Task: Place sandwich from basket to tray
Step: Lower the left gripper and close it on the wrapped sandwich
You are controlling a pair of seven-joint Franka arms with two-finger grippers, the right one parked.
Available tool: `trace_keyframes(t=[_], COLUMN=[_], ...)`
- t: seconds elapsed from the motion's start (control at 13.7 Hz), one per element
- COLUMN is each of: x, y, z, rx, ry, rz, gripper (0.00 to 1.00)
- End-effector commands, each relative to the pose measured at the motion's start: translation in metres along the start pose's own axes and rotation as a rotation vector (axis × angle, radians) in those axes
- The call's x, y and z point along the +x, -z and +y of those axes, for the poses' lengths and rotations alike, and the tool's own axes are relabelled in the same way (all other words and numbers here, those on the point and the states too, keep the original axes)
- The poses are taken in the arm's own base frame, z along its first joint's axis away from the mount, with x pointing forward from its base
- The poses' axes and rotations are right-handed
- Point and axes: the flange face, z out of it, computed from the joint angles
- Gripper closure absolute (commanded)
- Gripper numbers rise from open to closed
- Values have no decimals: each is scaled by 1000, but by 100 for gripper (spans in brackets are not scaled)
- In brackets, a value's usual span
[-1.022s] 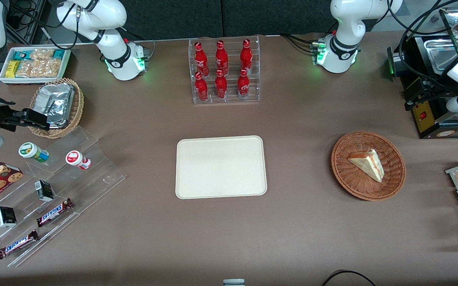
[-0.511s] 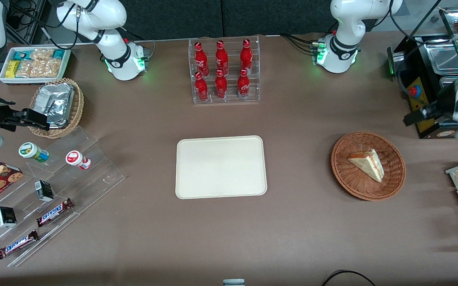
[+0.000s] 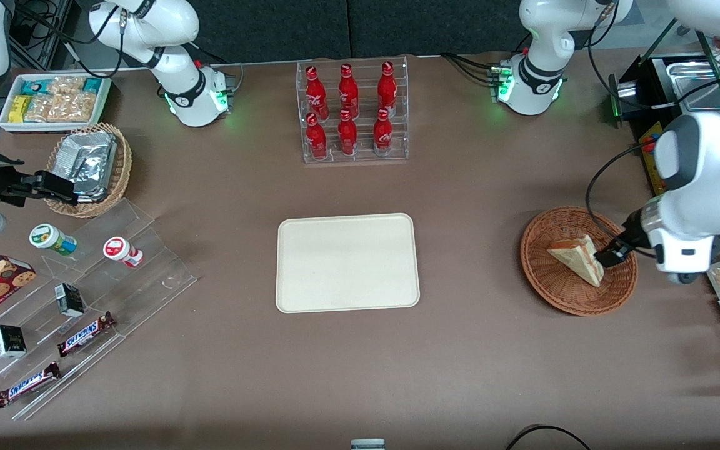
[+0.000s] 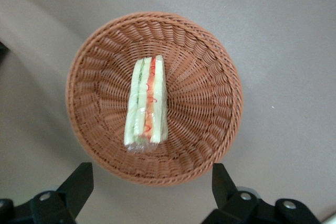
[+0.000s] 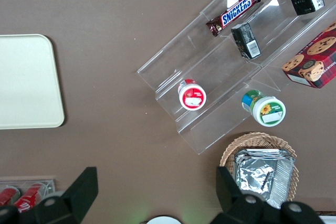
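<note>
Brown table [image 3: 472,350]: one sandwich [image 3: 575,258] in one basket [image 3: 560,290], hand [image 4: 149,184] spread above.

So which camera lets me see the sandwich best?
The left wrist view: it looks straight down on the sandwich in the basket, showing its red and green filling, with the open end effector above. The front view shows it small, partly covered. The right wrist view misses it.

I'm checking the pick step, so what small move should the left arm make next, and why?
Probably lower straight down over the sandwich. The end effector hangs above the basket with its fingers spread wide and nothing between them; the sandwich lies on its side in the basket, and the tray holds nothing yet.
</note>
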Motion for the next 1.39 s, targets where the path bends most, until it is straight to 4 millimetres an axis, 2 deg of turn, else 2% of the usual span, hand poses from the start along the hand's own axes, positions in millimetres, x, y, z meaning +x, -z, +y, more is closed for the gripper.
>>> trace_keyframes(t=[0.0, 0.22, 0.36, 0.51, 0.73, 0.95, 1.09, 1.17, 1.24, 1.31], x=[-5, 0, 13, 18, 29, 24, 17, 17, 16, 17], y=[-25, -59, -78, -94, -133, -162, -174, -176, -178, -174], z=[-6, -1, -9, -5, -3, -7, -12, -12, -12, -13], rx=[-6, 14, 26, 17, 14, 46, 43, 27, 27, 24], ry=[25, 24, 47, 50, 62, 61, 59, 59, 57, 57], rz=[9, -14, -21, -15, -14, -47, -44, -30, -30, -26], gripper=[0, 0, 0, 0, 0, 0, 0, 16, 54, 81])
